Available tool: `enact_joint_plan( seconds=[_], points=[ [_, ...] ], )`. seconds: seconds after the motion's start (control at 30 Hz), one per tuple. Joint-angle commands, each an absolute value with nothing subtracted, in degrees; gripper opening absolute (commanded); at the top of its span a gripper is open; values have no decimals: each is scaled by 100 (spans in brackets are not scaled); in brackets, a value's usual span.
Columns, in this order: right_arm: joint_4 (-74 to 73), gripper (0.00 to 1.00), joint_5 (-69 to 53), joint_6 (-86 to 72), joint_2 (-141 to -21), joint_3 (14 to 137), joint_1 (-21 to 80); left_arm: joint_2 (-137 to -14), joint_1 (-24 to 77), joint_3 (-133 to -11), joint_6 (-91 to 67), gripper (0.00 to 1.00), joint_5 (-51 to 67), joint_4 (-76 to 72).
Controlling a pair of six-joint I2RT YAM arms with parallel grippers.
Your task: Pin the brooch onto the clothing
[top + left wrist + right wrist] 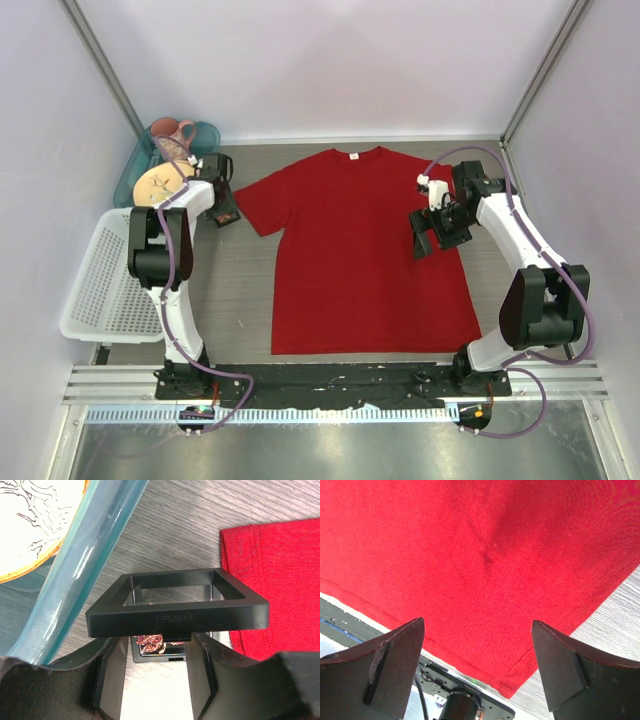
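The clothing, a red T-shirt [365,250], lies flat mid-table with its white neck label [352,156] at the far side. Its left sleeve [270,580] shows in the left wrist view. Just left of that sleeve stands a small black box [175,602] with its PUSH lid frame raised. Under the lid, the brooch [151,642] shows as a small pinkish leaf on the box's base. My left gripper [157,680] [224,205] is at the box's front edge, its jaws apart, its tips hidden under the lid. My right gripper [478,625] [432,238] hangs open above the shirt's right side.
A teal bin [135,170] with a pink mug [172,131] and a patterned plate [158,184] stands at the far left; its rim [85,565] is close beside the box. A white basket [105,275] sits nearer on the left. A black rail [330,380] runs along the near edge.
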State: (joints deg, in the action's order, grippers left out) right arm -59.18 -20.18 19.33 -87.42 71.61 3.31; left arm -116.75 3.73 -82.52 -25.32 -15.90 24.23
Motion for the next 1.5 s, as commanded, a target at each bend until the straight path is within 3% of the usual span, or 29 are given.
enact_joint_plan(
  seconds=[0.0,0.73,0.97,1.17,1.47],
  points=[
    [-5897,93,-2013,1890,-8754,7286,352,-11655,343,-8271,-2619,44,-1538,2400],
    [-6038,93,-2223,1934,-8754,7734,352,-10328,746,-7779,-2304,38,-1028,2189],
    [-5204,98,-2486,1653,-8324,7804,352,-9160,1624,-6691,-1127,39,-792,1373],
    [-5343,100,-3804,1258,-8490,8506,483,-7719,2537,-5513,376,40,217,432],
    [-3648,97,-4420,-456,-8077,7710,1352,-6443,4251,-4659,1660,39,510,-122]
  ],
)
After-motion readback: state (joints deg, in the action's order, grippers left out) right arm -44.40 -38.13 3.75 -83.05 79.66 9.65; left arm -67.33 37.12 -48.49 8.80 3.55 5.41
